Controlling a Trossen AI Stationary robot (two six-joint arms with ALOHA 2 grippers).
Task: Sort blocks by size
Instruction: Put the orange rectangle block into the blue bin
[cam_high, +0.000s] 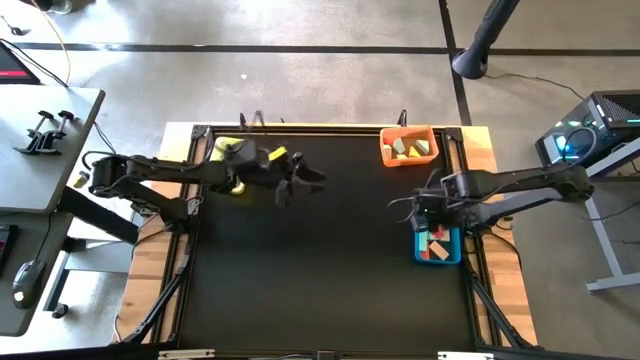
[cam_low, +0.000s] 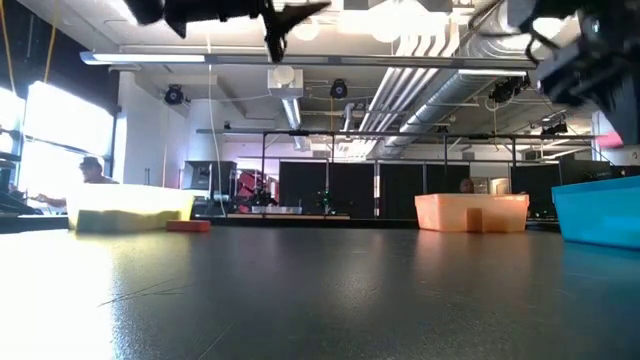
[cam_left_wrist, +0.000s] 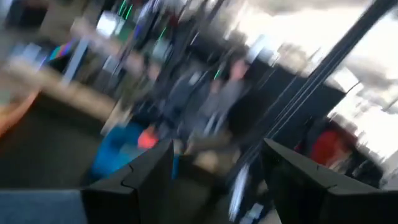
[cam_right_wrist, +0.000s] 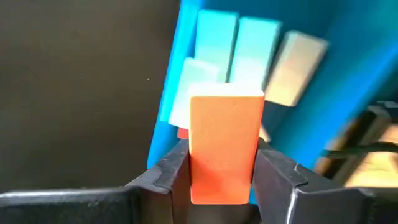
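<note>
The black table (cam_high: 320, 260) is bare in its middle. The left gripper (cam_high: 300, 182), fingers apart and holding nothing, hangs near the yellow bin (cam_high: 225, 150). The right gripper (cam_right_wrist: 221, 171) clamps an orange block (cam_right_wrist: 225, 146) above the blue bin (cam_right_wrist: 348, 68), which holds mint and tan blocks (cam_right_wrist: 249, 53). The orange bin (cam_high: 408, 147) holds more.

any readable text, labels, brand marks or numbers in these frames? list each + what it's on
None readable in any view.
Orange block held by the right gripper: plain faces, no print.
Blue bin, orange bin, yellow bin: no label visible.
Equipment with lit panel beside the table: lights show, any markings too small to read.
Left wrist view: too blurred to read anything.
</note>
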